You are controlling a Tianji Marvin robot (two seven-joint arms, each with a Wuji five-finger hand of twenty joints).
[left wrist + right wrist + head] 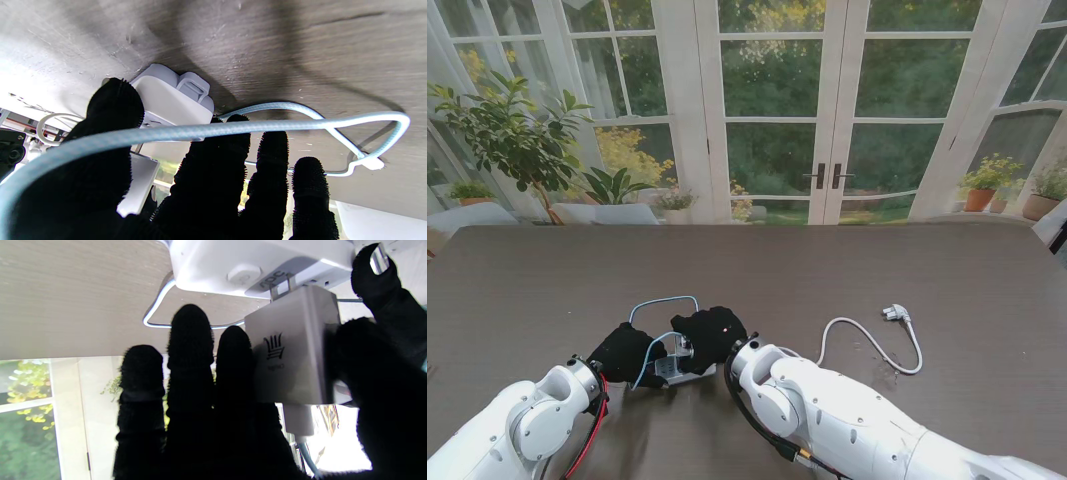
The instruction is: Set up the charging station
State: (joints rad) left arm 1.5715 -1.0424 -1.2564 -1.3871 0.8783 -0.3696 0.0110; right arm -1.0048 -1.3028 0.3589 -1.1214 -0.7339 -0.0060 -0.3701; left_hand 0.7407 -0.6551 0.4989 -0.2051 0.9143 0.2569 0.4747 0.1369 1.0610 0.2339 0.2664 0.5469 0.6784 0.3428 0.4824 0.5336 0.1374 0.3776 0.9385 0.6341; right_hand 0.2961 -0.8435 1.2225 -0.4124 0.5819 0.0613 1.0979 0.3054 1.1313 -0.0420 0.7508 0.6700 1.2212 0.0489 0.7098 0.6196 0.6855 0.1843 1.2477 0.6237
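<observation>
In the stand view both black-gloved hands meet near the table's front middle. My right hand [710, 335] is shut on a pale grey charger block [290, 350]. The block's metal prongs touch the face of the white power strip [260, 263]. My left hand [627, 352] grips that power strip [173, 96], thumb [116, 103] on one side and fingers on the other. A light blue cable [233, 128] runs from the charger and loops on the table [662, 302] just beyond the hands. The hands hide most of the strip in the stand view.
The strip's white power cord [872, 345] curls over the brown table [547, 290] to my right and ends in a loose plug [895, 314]. Glass doors and potted plants [512, 135] stand beyond the far edge.
</observation>
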